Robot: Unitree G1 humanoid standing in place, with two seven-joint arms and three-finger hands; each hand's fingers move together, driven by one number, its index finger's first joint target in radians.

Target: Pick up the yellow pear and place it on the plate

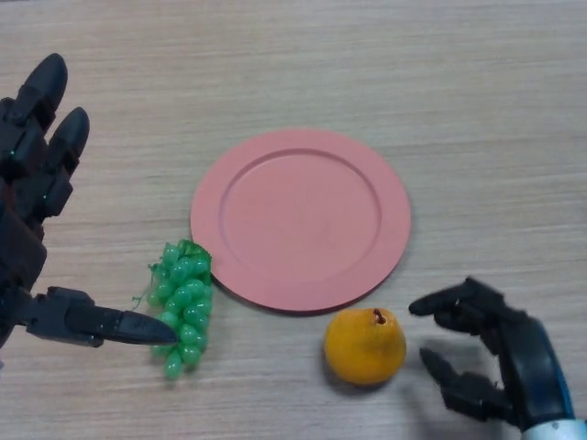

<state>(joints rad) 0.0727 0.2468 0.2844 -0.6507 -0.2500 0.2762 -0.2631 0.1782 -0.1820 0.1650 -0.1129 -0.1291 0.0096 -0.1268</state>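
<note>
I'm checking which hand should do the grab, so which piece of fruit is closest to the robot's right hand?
The yellow pear, just below the pink plate's rim. It sits right beside the closed right hand, while the green grapes lie across by the left hand.

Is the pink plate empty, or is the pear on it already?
Empty. The pink plate shows only bare surface, and the yellow pear sits on the table just below its rim.
</note>
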